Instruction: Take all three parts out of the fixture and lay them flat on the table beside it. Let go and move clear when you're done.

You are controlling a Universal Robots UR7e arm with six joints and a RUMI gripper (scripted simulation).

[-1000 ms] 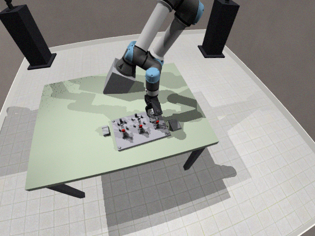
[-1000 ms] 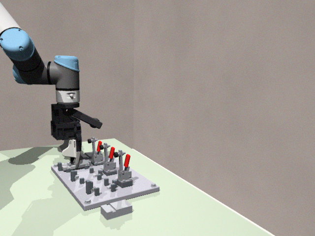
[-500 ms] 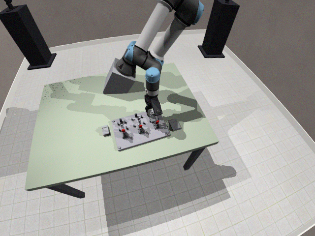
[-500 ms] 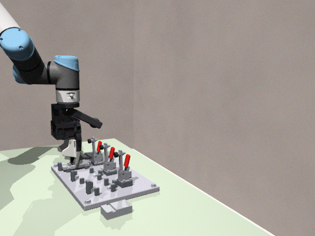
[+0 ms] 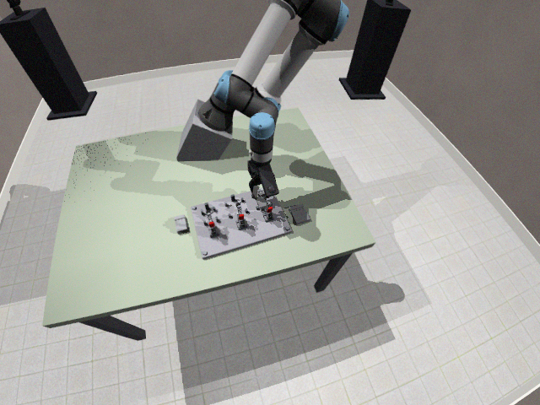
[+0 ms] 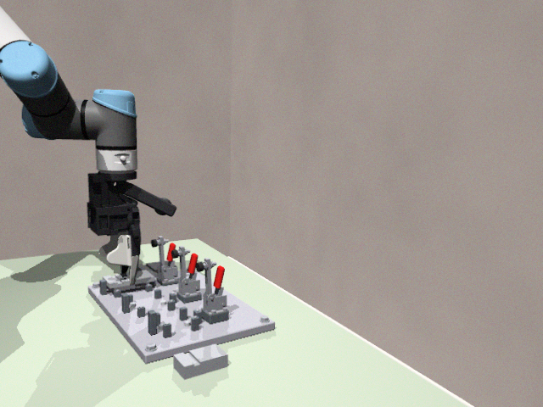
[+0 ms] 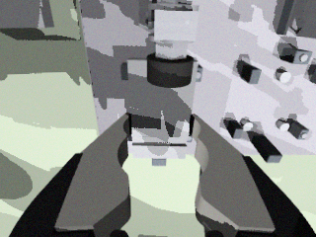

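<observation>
Fixture (image 5: 244, 237) sits on the green table (image 5: 131, 261) with two parts already lying beside it. The gripper (image 7: 160, 135) is clamped on the last part (image 7: 159, 143) at the plate's edge.

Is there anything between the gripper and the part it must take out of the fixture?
Nothing visible. The gripper is already shut on the part at the fixture's edge, a finger on each side; the toggle clamp's pad sits beyond it.

Matt grey, seemingly metal fixture (image 6: 245, 317) on smooth, matt pale-green table (image 6: 328, 350)
</observation>
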